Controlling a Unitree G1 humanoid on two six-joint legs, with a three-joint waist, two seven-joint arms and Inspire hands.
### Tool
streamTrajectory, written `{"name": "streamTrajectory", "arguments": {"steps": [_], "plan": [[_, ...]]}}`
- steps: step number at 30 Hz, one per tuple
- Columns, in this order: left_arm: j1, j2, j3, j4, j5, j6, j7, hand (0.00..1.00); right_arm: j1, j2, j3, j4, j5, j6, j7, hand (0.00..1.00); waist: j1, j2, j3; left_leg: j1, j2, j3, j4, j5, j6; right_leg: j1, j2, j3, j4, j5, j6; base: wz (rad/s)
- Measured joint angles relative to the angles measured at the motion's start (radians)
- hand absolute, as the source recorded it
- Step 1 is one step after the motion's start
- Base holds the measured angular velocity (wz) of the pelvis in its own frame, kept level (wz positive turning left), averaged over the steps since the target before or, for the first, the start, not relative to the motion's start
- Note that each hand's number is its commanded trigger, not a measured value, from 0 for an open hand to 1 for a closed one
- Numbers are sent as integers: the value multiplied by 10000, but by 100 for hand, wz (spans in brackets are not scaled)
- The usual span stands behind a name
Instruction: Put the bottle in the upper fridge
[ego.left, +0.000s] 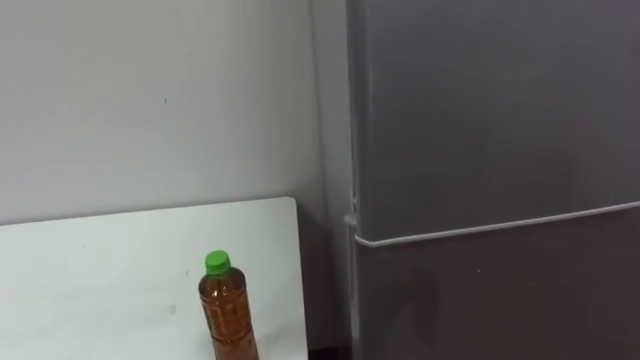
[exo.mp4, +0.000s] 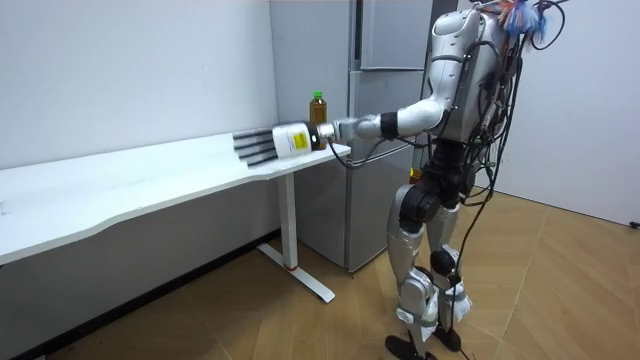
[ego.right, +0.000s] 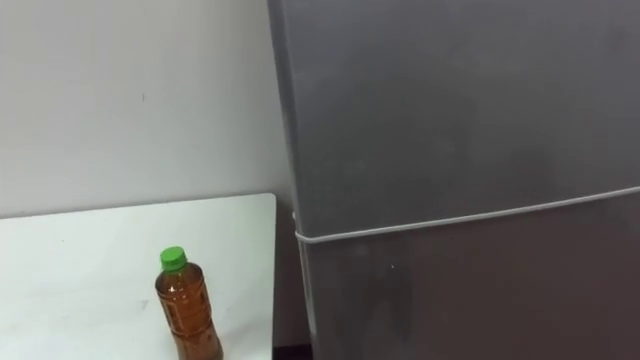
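A clear bottle (ego.left: 228, 312) of amber drink with a green cap stands upright near the right end of the white table (ego.left: 100, 270). To its right is the grey fridge; its upper door (ego.left: 500, 110) is closed above a thin seam. In the room view I stand in front of the fridge (exo.mp4: 385, 40) at the table's end. My left arm reaches out over the tabletop, and my left hand (exo.mp4: 262, 144) is open with straight fingers, a little past the bottle (exo.mp4: 318, 106) and not touching it.
The fridge's lower door (ego.left: 500, 300) is closed too. A white wall (ego.left: 150, 100) runs behind the table. The long table (exo.mp4: 120, 185) stretches toward the room view's left, and wooden floor (exo.mp4: 300, 330) lies open behind me.
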Motion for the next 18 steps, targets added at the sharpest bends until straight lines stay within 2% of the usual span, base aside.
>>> {"name": "streamTrajectory", "arguments": {"steps": [3,4,7,10,13,18], "plan": [[-240,136,322,-872,56,-2,125,0,9,21,-40,-141,-96,-2,-117,0,-40,59,-16,-53,-1,-1,1,0,0,-72,-1,-5,4,0,0,0],[-365,142,486,-1118,206,5,151,0,17,23,-63,-131,-126,1,-180,0,-35,25,-53,-51,0,-2,11,1,0,-121,0,-5,14,0,0,0],[-508,174,724,-2125,291,15,240,0,33,25,-76,-131,-138,6,-208,0,-49,42,-51,-133,-8,-60,33,1,-1,-169,2,-28,-1,2,-2,3],[-785,207,703,-2636,799,50,195,0,63,30,-71,-129,-42,6,-255,0,-35,80,-51,-133,-20,-133,26,1,-1,-154,16,-22,-12,2,-2,0],[-1180,203,637,-3150,801,217,-35,0,30,24,-74,-143,-66,12,-245,0,-68,98,-50,-143,-20,-150,31,1,-1,-144,2,-49,-17,2,-1,1],[-1442,152,297,-3751,625,302,-902,0,4,63,-58,-129,-48,133,-250,0,-438,74,-18,-161,-35,-167,43,4,1,-30,-5,-22,-20,-1,1,1]]}}
